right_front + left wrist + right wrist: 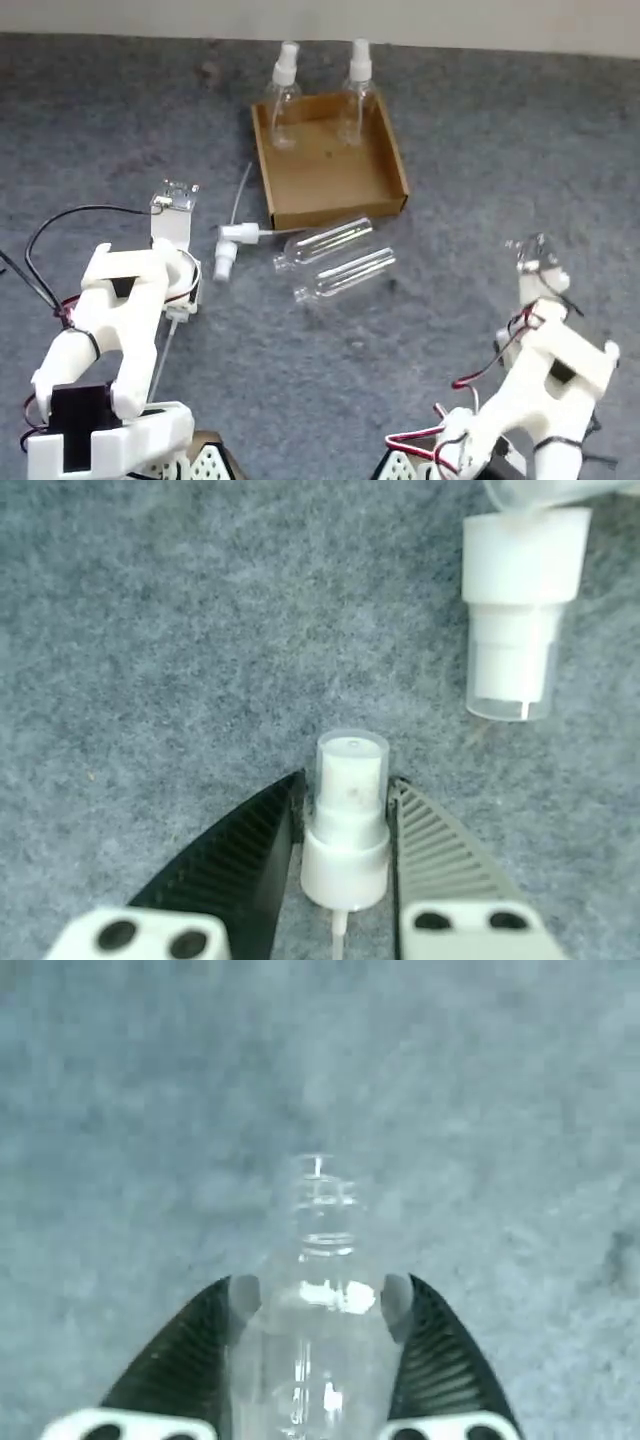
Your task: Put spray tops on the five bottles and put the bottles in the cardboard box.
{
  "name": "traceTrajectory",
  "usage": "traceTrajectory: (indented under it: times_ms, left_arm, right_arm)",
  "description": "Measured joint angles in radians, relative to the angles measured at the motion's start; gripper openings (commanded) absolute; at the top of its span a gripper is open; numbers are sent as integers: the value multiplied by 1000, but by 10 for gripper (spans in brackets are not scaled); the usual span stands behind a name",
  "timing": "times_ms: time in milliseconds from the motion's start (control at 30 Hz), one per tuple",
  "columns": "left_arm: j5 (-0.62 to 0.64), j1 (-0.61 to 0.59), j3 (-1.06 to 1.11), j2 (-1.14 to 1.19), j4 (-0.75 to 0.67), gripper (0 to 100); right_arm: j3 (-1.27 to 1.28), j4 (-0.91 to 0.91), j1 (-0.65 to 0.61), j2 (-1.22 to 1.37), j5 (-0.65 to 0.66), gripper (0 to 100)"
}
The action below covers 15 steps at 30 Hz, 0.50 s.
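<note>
1. Spray top is clamped between the ribbed fingers of the left gripper, over the grey carpet. Both fingers touch the top's white body below its clear cap.
2. The right gripper is closed on an uncapped bottle. The bottle's open neck points away from the wrist.
3. The cardboard box sits at the far middle of the work surface. A first capped bottle and a second capped bottle stand upright inside it, against its far wall.
4. A far bare bottle and a near bare bottle lie on their sides side by side. They are just in front of the box's near wall, between the box and the arms.
5. A first loose spray top and a second loose spray top lie on the carpet, between the left gripper and the bare bottles. A thin white dip tube curves towards the box's left wall.
6. The left wrist view shows one loose top near the clamped one, not touching it.
7. A black cable loops beside the left arm. A pale strip borders the carpet's far edge.
</note>
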Motion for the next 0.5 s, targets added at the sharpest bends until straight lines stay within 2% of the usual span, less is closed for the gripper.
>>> traceTrajectory:
  times_ms: [133,300,500]
  left_arm:
    - [0,0,0,0,0,14]
    - [0,0,0,0,0,14]
    - [0,0,0,0,0,14]
  right_arm:
    - [-169,63,-64,149,-109,5]
    - [-457,123,-74,427,-212,5]
    - [-657,127,-94,643,-253,10]
